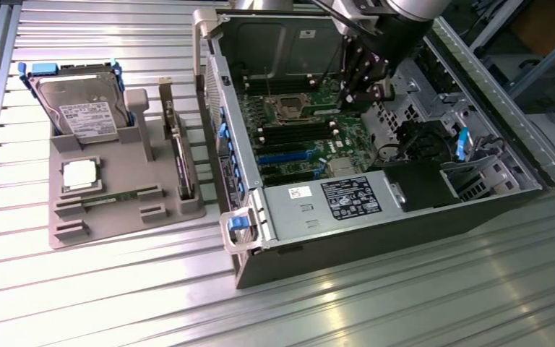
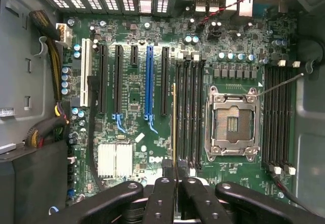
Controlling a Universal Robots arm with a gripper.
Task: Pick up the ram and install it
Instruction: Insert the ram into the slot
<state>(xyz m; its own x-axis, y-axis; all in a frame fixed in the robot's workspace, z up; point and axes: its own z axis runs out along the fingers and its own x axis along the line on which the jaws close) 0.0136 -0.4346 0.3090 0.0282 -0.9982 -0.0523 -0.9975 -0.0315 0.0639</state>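
The ram (image 2: 174,127) is held edge-on between the gripper's (image 2: 175,183) fingers, seen in the wrist view as a thin green-gold strip running up from the fingertips. It hangs over the motherboard (image 2: 132,107), lined up along the bank of dark memory slots (image 2: 189,112) just beside the empty CPU socket (image 2: 231,125). Whether its lower edge touches a slot I cannot tell. The pincer is narrow, jaws clamped on the stick's two flat faces.

In the exterior view the gripper (image 1: 360,90) reaches down into the open computer case (image 1: 374,217), above the motherboard near the CPU socket (image 1: 285,108); the ram itself is hard to make out there. A second bank of memory slots (image 2: 278,117) lies on the other side of the socket. Blue and black expansion slots (image 2: 149,82) sit further across the board.

To the exterior view's left of the case, a grey parts tray (image 1: 113,210) rests on the slatted metal table (image 1: 355,311). It carries a hard drive (image 1: 84,108) standing upright, a square silver processor (image 1: 78,175), and an expansion card (image 1: 176,159) on edge.
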